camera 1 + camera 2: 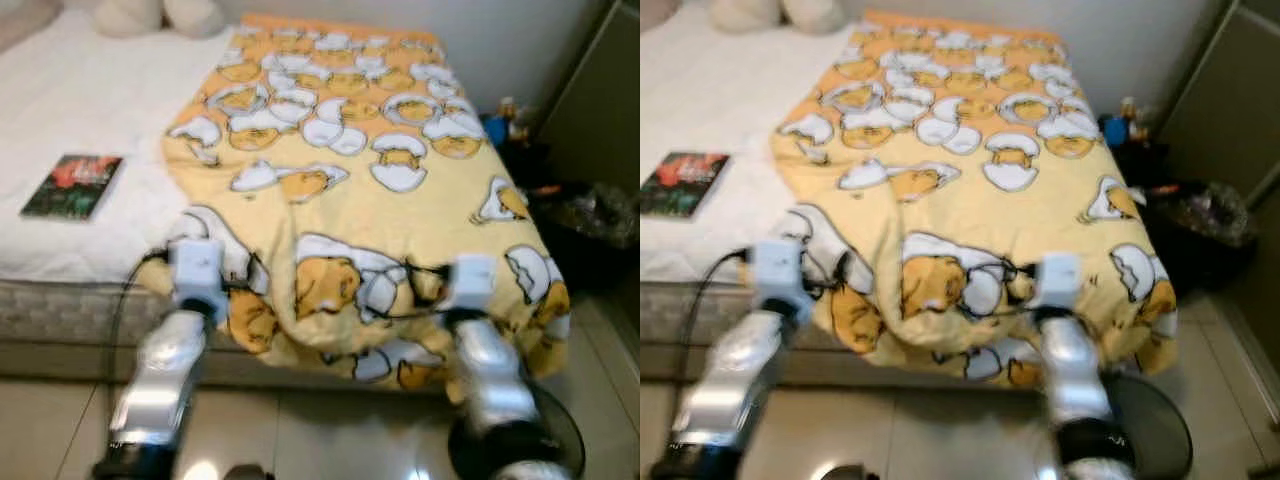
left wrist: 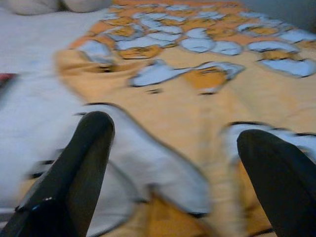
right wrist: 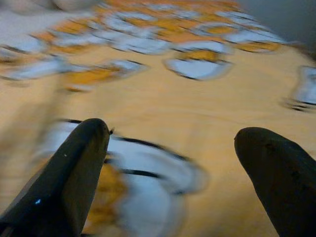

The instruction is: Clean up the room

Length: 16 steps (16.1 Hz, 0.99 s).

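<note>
Blanket (image 1: 340, 180) lay long-ways up the bed (image 1: 80, 110), its bunched near edge right in front of me. My left tool (image 2: 173, 163) and right tool (image 3: 173, 168) were wide open, empty, equally near.

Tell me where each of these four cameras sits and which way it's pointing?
Left eye view: on the head, looking down at the yellow blanket on the bed; both silver arms show.
Right eye view: beside it, same scene, shifted slightly.
Left wrist view: on the left arm, looking along the open left end effector at the blanket.
Right wrist view: likewise, open right end effector.
All four share the blanket; both eye views share the book.
</note>
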Tool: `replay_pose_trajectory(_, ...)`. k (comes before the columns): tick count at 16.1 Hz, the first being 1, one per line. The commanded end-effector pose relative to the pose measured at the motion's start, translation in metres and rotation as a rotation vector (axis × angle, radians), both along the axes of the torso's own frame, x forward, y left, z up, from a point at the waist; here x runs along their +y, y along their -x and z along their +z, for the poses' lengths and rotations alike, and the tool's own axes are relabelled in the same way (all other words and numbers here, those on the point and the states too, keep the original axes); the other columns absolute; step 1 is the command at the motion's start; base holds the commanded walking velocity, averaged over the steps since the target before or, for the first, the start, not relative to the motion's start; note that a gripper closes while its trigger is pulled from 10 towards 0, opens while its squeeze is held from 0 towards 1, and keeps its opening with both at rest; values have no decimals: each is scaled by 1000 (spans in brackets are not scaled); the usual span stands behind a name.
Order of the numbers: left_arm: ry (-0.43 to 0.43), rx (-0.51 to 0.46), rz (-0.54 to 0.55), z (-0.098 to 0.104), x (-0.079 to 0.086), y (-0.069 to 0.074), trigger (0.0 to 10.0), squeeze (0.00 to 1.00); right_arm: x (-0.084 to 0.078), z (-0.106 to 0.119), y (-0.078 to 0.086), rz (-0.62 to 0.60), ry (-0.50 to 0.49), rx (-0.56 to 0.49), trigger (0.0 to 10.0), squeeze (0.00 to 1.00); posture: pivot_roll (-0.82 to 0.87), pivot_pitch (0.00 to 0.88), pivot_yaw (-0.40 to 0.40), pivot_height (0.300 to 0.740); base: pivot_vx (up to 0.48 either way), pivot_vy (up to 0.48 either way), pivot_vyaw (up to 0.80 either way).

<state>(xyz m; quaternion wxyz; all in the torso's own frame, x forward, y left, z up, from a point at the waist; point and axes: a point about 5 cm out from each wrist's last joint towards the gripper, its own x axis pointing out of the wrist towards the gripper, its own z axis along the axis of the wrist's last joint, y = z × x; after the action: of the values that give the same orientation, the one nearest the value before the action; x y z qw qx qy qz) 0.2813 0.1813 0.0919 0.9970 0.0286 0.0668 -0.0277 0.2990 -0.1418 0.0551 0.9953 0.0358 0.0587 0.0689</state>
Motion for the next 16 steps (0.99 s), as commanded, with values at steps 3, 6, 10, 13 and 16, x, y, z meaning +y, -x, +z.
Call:
replay_pose_trajectory(3, 21, -27, -44, 7, -11, -7, 10000, 0, -12, 1, -1, -25, 16, -11, 10000, 0, 49, 0, -38, 740, 0, 480, 0)
replay_pose_trajectory(6, 45, -38, -91, 9, -14, -12, 10000, 0, -13, -1, 0, -31, 12, -6, 10000, 0, 45, 0, -34, 740, 0, 480, 0)
replay_pose_trajectory(10, 55, -33, -130, 6, -23, -13, 10000, 0, -17, -3, 0, -48, 10, -6, 10000, 0, 26, 0, -32, 740, 0, 480, 0)
replay_pose_trajectory(13, 133, -28, -68, 2, -21, -14, 10000, 0, -16, 5, -1, -49, -8, -39, 10000, 0, 24, 0, -46, 740, 0, 480, 0)
replay_pose_trajectory(16, 174, 48, -17, -17, -5, 12, 10000, 0, -32, -5, 13, -95, -54, 0, 10000, 0, 27, 0, -47, 740, 0, 480, 0)
